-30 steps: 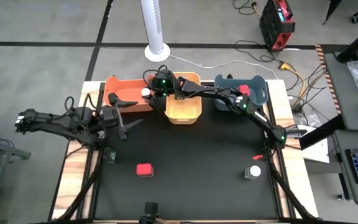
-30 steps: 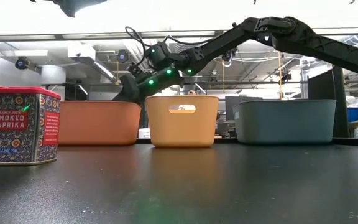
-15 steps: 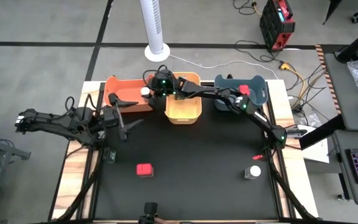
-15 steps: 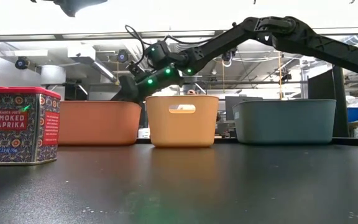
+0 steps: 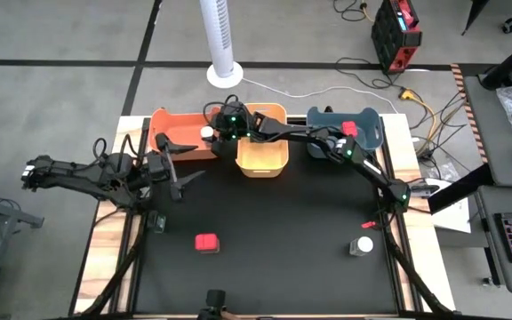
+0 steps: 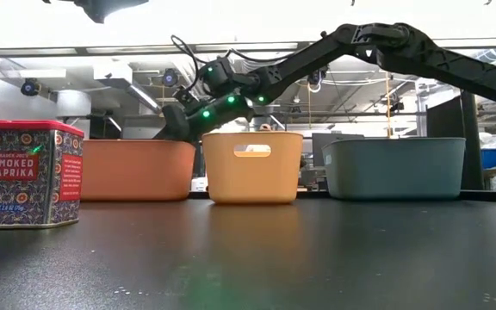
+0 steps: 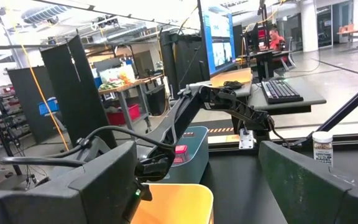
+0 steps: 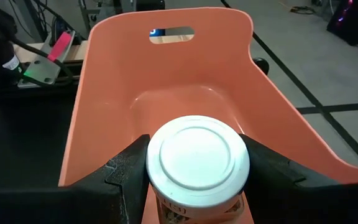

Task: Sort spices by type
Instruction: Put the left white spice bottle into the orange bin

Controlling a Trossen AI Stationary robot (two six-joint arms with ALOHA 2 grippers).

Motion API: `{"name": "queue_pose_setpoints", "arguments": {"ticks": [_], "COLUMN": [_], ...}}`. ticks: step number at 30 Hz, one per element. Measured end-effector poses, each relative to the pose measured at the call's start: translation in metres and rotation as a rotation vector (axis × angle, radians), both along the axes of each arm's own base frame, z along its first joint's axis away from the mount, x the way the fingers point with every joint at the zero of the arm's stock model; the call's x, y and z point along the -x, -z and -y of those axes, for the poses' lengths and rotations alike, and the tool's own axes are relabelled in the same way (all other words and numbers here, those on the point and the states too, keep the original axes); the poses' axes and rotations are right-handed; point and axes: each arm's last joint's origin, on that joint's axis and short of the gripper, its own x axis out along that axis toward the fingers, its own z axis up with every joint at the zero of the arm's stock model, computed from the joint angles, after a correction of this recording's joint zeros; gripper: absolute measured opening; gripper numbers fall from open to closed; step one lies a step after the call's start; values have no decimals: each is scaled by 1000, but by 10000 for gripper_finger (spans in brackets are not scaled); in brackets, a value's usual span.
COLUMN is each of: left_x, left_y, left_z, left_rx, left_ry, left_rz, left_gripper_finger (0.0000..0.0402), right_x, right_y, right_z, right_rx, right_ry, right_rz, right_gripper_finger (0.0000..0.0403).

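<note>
My right gripper (image 5: 207, 133) reaches across the far side of the table and is shut on a clear jar with a white cap (image 8: 197, 158), over the orange-red bin (image 5: 178, 123). A second white-capped jar (image 5: 361, 245) stands near the table's right edge. One red box (image 5: 206, 242) stands on the near middle of the table and shows as a paprika tin (image 6: 24, 172) in the low view. Another red box (image 5: 349, 129) lies in the blue-grey bin (image 5: 367, 133). A small black container (image 5: 156, 222) sits at the left edge. My left gripper (image 5: 178, 162) waits open at the left. My right gripper pinches the jar between its two fingers (image 8: 126, 171), one on each side of the white cap's rim (image 8: 157, 146). The jar stands upright in the hold, cap upward. It is lifted clear above the floor of the orange-red bin (image 8: 166, 106).
Three bins stand in a row along the far edge: orange-red, yellow (image 5: 263, 153) and blue-grey. The right arm stretches over the yellow bin. A thin red stick (image 5: 369, 224) lies by the right edge. The dark mat's middle is bare.
My right gripper, still shut on the jar, has stayed in place over the orange-red bin. Nothing on the table has moved.
</note>
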Motion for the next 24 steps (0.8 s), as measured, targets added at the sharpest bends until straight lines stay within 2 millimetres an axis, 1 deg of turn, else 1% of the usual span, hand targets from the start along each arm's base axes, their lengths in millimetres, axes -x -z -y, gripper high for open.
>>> {"name": "queue_pose_setpoints", "arguments": {"ticks": [14, 20, 22, 24], "left_x": [0, 0, 0, 0], "left_y": [0, 0, 0, 0], "left_z": [0, 0, 0, 0], "left_rx": [0, 0, 0, 0], "left_ry": [0, 0, 0, 0], "left_rz": [0, 0, 0, -1], "left_gripper_finger": [323, 323, 323, 323], "right_x": [0, 0, 0, 0], "right_y": [-1, -1, -1, -1], "right_z": [1, 1, 1, 1], "right_rx": [30, 41, 41, 40], "right_ry": [6, 18, 18, 19], "right_rz": [3, 4, 3, 2], "right_gripper_finger": [197, 254, 260, 257]}}
